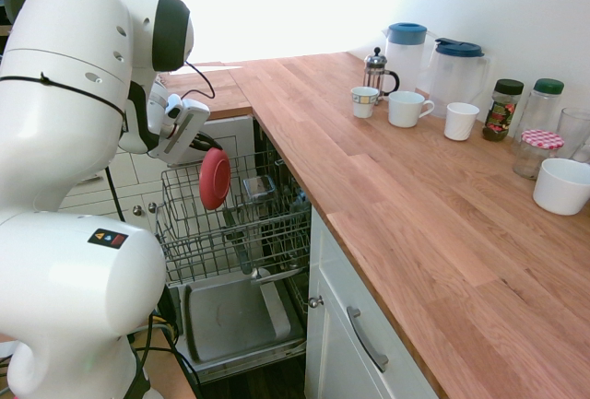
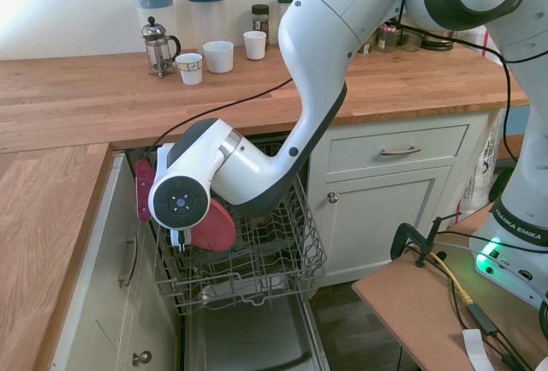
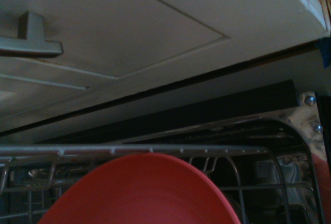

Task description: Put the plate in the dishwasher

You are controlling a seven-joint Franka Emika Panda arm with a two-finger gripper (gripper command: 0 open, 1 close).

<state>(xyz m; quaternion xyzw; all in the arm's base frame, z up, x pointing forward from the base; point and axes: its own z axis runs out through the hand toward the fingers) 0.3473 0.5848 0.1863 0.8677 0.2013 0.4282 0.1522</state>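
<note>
The arm's big white base link (image 1: pixel 69 298) filled the near left of the first exterior view, and past it the gripper (image 1: pixel 205 146) reached out over the pulled-out wire rack (image 1: pixel 240 224) of the dishwasher (image 1: pixel 235 316). The jaws were closed on the coral plate (image 1: pixel 215 179), which hung on edge from them, upright, its lower part just above or among the rack wires; whether it touched them could not be told. This view showed the grey inner door panel lying open below the rack, and a small grey cutlery basket (image 1: pixel 259 187) just behind the plate.

From the opposite side, the second exterior view hid the fingers behind the round wrist housing (image 2: pixel 181 202). The plate (image 2: pixel 214 227) showed there as a red curve below the housing, inside the rack (image 2: pixel 248 260). This view also gave the white cabinet doors (image 2: pixel 385 208) on both sides of the dishwasher opening.

The wrist view showed the plate (image 3: pixel 142 190) as a red arc rising from the bottom edge, with the rack's top rail (image 3: pixel 129 150) just behind it, then a white cabinet front with a metal handle (image 3: pixel 28 40).

On the wooden counter (image 1: pixel 415 196), well apart from the dishwasher, stood two jugs with blue lids (image 1: pixel 433 67), a cafetière (image 1: pixel 376 72), three white mugs (image 1: pixel 406 107), jars (image 1: pixel 516 113) and a white bowl (image 1: pixel 562 185).
</note>
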